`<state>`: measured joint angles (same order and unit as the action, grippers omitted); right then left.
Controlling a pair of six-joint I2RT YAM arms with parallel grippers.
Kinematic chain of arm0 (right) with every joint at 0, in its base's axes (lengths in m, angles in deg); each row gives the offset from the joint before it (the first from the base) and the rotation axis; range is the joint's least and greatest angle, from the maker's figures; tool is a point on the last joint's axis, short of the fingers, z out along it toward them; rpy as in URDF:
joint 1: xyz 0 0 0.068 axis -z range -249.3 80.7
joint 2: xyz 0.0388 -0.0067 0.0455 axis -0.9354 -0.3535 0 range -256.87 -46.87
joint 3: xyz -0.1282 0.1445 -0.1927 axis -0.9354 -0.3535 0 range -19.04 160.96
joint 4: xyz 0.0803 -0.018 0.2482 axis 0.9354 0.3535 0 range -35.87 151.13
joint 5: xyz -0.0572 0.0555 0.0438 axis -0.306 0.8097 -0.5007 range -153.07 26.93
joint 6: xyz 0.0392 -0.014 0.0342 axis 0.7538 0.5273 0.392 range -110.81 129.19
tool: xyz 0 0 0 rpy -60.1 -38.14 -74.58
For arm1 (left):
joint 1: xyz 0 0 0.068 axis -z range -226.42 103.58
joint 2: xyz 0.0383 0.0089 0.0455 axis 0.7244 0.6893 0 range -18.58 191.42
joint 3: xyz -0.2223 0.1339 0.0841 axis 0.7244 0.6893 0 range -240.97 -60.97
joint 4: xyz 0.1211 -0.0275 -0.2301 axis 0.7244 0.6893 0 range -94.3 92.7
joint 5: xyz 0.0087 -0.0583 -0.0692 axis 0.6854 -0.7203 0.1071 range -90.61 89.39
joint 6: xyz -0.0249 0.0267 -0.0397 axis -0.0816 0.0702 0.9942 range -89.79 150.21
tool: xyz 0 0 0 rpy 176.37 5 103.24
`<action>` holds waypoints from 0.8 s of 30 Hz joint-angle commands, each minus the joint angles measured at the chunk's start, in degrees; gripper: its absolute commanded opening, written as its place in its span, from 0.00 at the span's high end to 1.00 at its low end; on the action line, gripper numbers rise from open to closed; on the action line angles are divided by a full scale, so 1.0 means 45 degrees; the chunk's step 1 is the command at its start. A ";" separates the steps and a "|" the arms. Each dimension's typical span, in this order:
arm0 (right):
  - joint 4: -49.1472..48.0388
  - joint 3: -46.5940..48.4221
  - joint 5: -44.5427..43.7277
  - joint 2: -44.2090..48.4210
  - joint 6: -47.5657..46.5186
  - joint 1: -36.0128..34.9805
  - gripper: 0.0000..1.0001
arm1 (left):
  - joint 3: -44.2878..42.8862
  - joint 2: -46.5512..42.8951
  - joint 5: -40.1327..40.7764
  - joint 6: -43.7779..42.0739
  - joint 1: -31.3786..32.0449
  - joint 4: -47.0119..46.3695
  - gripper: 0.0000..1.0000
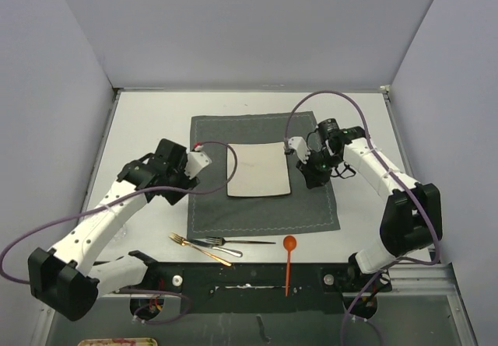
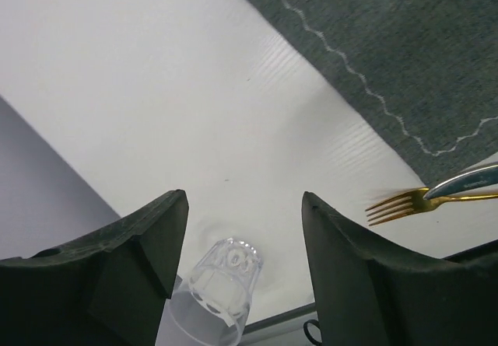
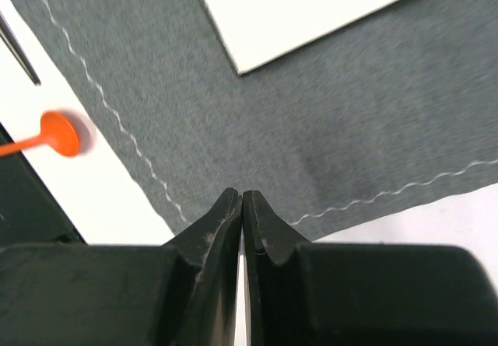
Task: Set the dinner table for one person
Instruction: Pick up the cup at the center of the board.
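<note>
The white dinner table [image 1: 148, 120] carries a dark grey placemat [image 1: 264, 206] with a square off-white plate [image 1: 258, 169] on it. My left gripper [image 1: 152, 183] hangs left of the placemat, open. In the left wrist view a clear glass [image 2: 222, 288] stands between its spread fingers [image 2: 350, 276] on the bare table [image 2: 156, 89], apart from both. In the top view the glass shows faintly beside the arm. My right gripper [image 1: 313, 176] is shut and empty just right of the plate. Its fingertips [image 3: 242, 194] are above the placemat's [image 3: 350, 128] edge, and the plate's corner [image 3: 311, 12] lies beyond.
A gold fork [image 1: 198, 249] [image 2: 397, 202], silver cutlery [image 1: 226, 245] [image 2: 467, 181] and an orange spoon [image 1: 289, 260] [image 3: 58, 134] lie along the near edge. Grey walls close the left, back and right sides. Purple cables [image 1: 327, 96] loop from both arms.
</note>
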<state>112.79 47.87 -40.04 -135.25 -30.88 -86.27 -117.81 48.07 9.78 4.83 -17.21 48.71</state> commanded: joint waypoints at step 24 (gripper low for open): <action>-0.0353 0.2626 0.1496 -0.1794 0.0300 -0.0066 0.95 | 0.1415 -0.3301 0.2231 0.2532 -0.4622 0.3705 0.37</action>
<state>111.50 55.85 -34.91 -142.40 -28.37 -86.27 -113.30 34.45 18.15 14.49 -35.96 64.08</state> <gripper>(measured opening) 0.057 0.625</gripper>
